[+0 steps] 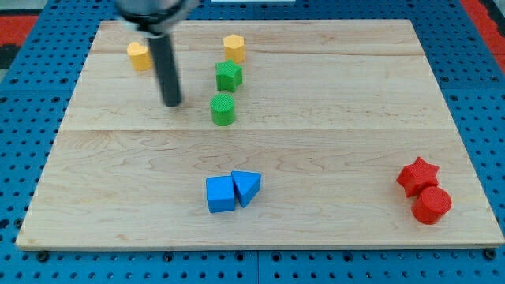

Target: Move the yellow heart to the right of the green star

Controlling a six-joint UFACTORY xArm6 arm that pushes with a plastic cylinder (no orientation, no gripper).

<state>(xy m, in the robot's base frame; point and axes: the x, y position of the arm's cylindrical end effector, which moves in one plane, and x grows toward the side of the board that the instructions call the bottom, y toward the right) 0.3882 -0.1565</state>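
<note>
The surface [331,118] is pale, smooth wood with visible grain. The green star [229,76] and yellow heart [139,56] look matt. My tip [172,103] is dark, slightly glossy.

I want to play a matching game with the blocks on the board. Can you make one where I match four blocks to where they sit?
Blocks:
1. green star
2. blue cube
3. red star
4. yellow block nearest my tip

Places:
A. near the view's right edge, just above the red cylinder
B. toward the view's top left, up and left of my tip
C. near the view's bottom, touching the blue triangle
D. between the other yellow block and the green cylinder

Pairs: 1-D, 2-C, 3-A, 4-B
</note>
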